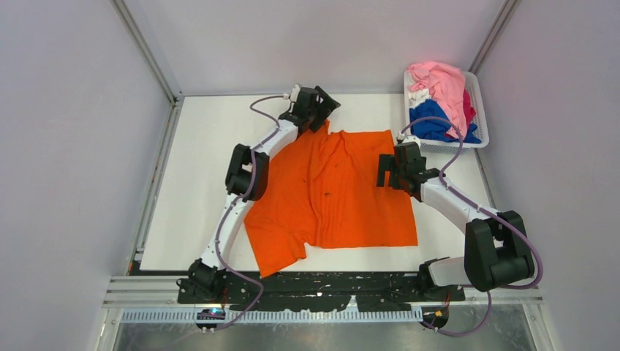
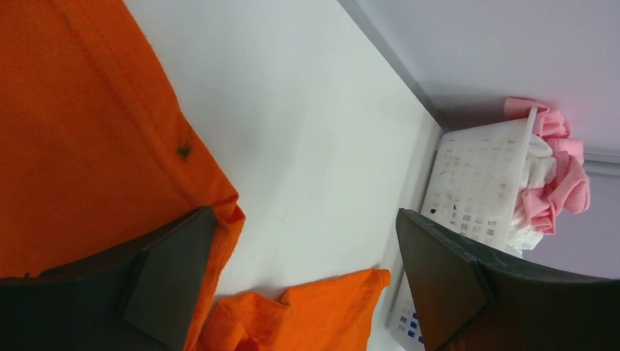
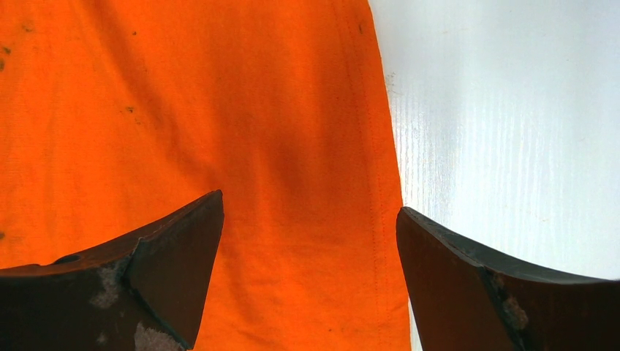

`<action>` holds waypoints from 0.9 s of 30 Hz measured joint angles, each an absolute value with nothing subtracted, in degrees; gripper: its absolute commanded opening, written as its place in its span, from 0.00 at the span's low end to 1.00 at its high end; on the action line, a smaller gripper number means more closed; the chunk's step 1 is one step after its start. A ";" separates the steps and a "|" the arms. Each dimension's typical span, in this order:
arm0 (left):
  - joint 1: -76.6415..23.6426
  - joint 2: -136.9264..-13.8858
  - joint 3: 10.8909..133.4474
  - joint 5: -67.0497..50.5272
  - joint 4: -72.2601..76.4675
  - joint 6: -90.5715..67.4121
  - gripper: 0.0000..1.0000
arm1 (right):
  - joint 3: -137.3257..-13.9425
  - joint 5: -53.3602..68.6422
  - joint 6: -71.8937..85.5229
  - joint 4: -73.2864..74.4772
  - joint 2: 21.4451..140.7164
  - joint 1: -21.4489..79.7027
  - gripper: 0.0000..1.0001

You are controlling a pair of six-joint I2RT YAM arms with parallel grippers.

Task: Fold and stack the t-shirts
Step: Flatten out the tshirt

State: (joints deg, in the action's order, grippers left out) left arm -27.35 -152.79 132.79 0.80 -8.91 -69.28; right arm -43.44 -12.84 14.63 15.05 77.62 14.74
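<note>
A bright orange t-shirt (image 1: 333,194) lies spread on the white table, one sleeve at the near left. My left gripper (image 1: 322,110) is open and empty at the shirt's far left corner; in the left wrist view its jaws stand wide apart over the orange cloth edge (image 2: 88,146) and a folded corner (image 2: 314,314). My right gripper (image 1: 387,174) is open and empty above the shirt's right hem (image 3: 292,161), jaws straddling the hem line. Pink, white, royal blue and magenta t-shirts (image 1: 439,99) are piled in the basket.
A white mesh basket (image 1: 477,139) stands at the back right corner, also in the left wrist view (image 2: 475,175). Grey walls enclose the table on three sides. Bare white table (image 1: 197,183) lies left of the shirt and to its right (image 3: 512,110).
</note>
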 measured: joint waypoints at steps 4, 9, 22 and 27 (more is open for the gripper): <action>-27.49 -153.01 134.67 0.82 -9.23 -67.31 0.99 | -43.44 -12.88 14.63 15.05 77.62 14.74 0.95; -27.44 -148.09 132.33 0.73 -15.44 -56.73 0.99 | -43.44 -12.95 14.68 15.07 77.60 14.74 0.95; -15.29 -121.10 103.98 -11.29 -18.28 -42.54 0.99 | -47.09 -10.00 16.56 15.11 80.99 14.72 0.96; -15.33 -124.05 103.98 -14.66 -21.80 -41.08 0.99 | -53.84 -7.22 18.26 14.04 89.62 14.72 0.95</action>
State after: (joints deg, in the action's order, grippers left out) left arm -15.33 -124.05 103.98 -14.66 -21.80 -41.08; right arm -53.84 -7.22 18.26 14.04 89.62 14.72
